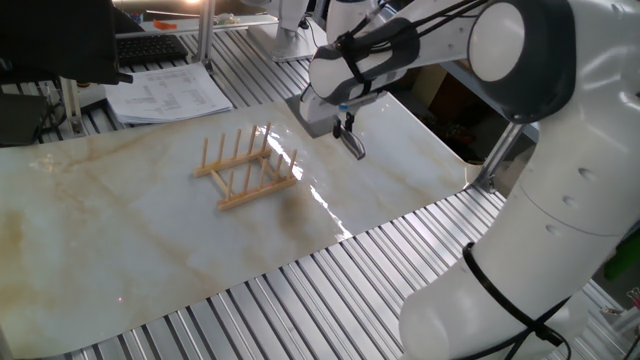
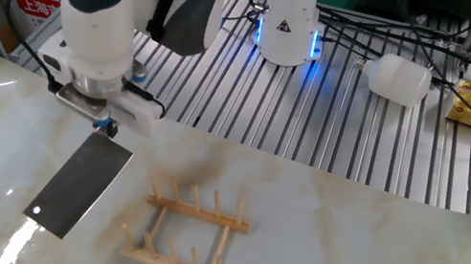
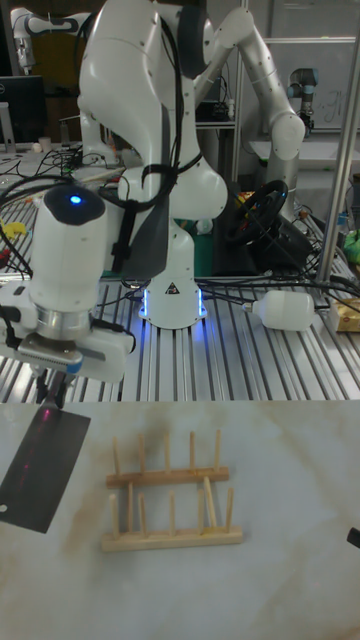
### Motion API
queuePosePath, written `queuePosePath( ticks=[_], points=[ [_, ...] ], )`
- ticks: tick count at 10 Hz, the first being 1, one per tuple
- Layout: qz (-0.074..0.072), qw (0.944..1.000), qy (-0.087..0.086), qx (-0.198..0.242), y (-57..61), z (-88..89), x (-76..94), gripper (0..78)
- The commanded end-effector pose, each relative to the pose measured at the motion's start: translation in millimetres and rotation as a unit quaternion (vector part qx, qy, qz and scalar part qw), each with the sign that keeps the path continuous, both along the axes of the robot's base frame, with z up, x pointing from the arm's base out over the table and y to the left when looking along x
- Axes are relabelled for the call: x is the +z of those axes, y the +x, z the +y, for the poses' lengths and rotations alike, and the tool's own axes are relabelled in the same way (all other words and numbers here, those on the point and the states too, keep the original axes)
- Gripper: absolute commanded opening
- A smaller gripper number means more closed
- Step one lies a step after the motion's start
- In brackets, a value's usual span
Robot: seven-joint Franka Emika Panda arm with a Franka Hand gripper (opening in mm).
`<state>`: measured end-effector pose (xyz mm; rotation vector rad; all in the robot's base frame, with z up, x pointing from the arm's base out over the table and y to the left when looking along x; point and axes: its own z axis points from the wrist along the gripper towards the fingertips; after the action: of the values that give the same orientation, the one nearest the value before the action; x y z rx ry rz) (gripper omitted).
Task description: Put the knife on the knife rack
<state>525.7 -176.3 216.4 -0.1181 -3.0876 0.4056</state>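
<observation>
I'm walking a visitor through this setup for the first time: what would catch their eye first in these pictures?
Probably the big white robot arm, whose gripper is shut on the handle of the knife, a broad dark-looking cleaver blade held out above the marble-patterned table. Next, the knife rack, a small light-wood peg frame, stands alone near the table's middle, apart from the blade.
</observation>
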Motion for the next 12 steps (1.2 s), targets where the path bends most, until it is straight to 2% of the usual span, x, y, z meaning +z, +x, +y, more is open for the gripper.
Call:
queuePosePath(
  ticks=[1, 4, 8, 10, 12],
  points=[
    [0.006, 0.9998, -0.011, -0.013, 11.7, 5.8, 17.0, 1.1],
    [0.003, 0.9997, -0.012, -0.019, 18.7, 10.4, 13.4, 1.1],
    [0.003, 0.9997, -0.014, -0.022, 19.2, 11.1, 13.3, 1.1],
    [0.004, 0.9998, -0.004, -0.018, 19.2, 11.1, 13.3, 1.1],
    [0.002, 0.9999, 0.006, 0.013, 19.2, 11.1, 13.3, 1.1]
  ],
)
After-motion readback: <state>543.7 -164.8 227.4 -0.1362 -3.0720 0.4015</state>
